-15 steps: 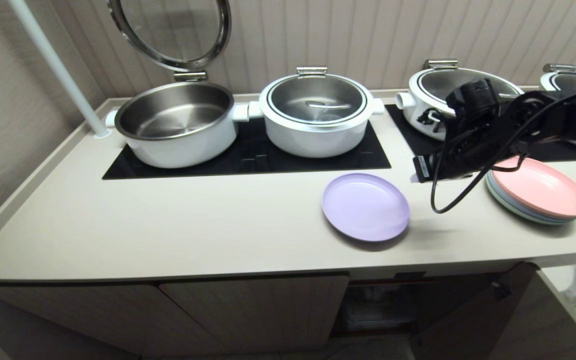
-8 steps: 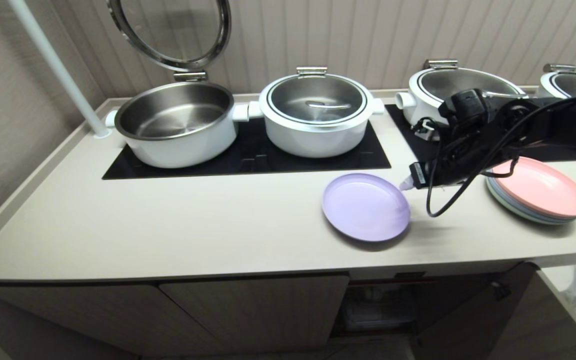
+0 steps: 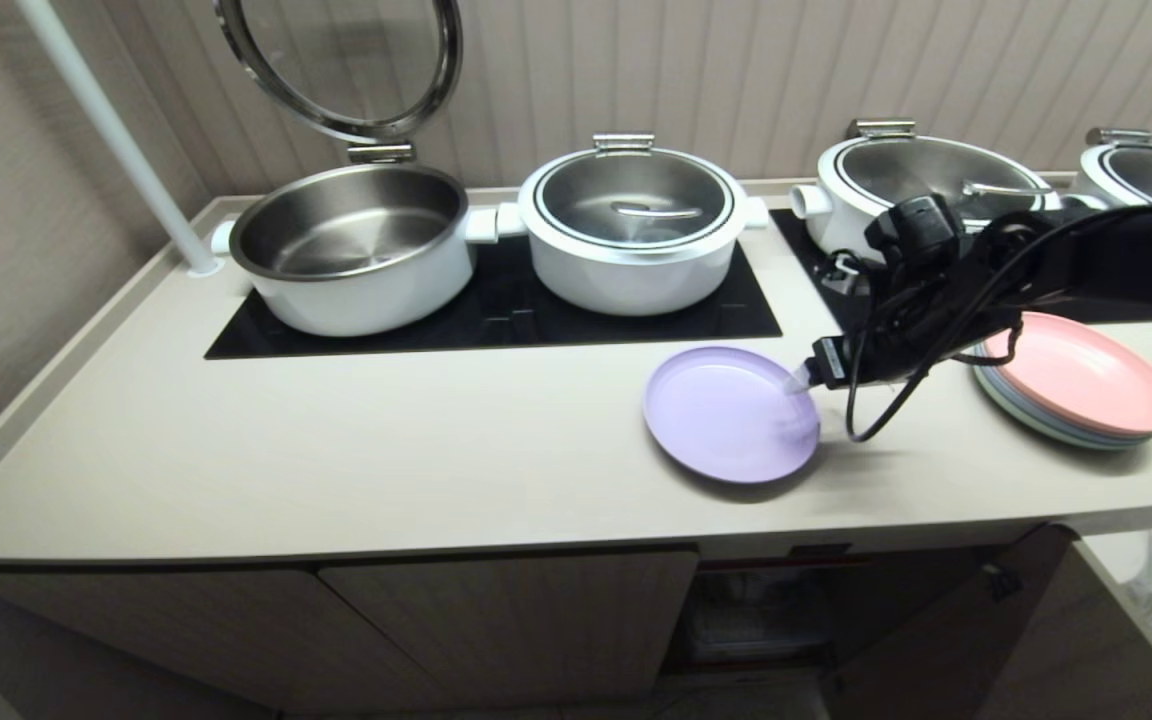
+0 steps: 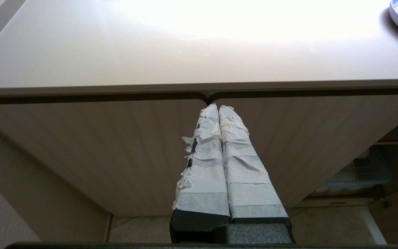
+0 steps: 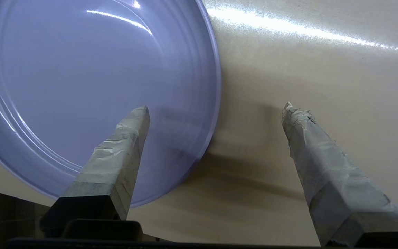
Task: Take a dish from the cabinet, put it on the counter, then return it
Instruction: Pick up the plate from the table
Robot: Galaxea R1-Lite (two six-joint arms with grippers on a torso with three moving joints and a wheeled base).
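**Lavender plate sitting on counter**

The round, shallow, matte lavender plastic plate (image 3: pixel 731 413) is lying flat, face up, on the smooth beige worktop (image 3: pixel 386 450). The right gripper (image 5: pixel 216 107) is hovering, fingers apart, straddling its rim; the left gripper (image 4: pixel 218 108) is resting closed below.

Lavender dish (image 3: pixel 731 413), plain, no pattern, seen under the right gripper (image 5: pixel 215 108), whose fingers (image 5: pixel 119 152) are wrapped in pale grey-white tape over black. Beige counter (image 3: pixel 386 450) beneath. Stack (image 3: pixel 1076 385) just behind the gripper: pink plate on top, pale blue and green edges below. Black hob panel (image 3: pixel 496 310) beyond the gripper. Pots (image 3: pixel 636 230) white outside, steel grey inside and on the lids. Wall (image 3: pixel 716 70) beige, vertically ribbed. Cabinet (image 4: pixel 116 145) doors beige with fine vertical lines, seen past the left gripper (image 4: pixel 218 107), taped white over black. Red shelf edge (image 4: pixel 397 141). White pole (image 3: pixel 116 135).
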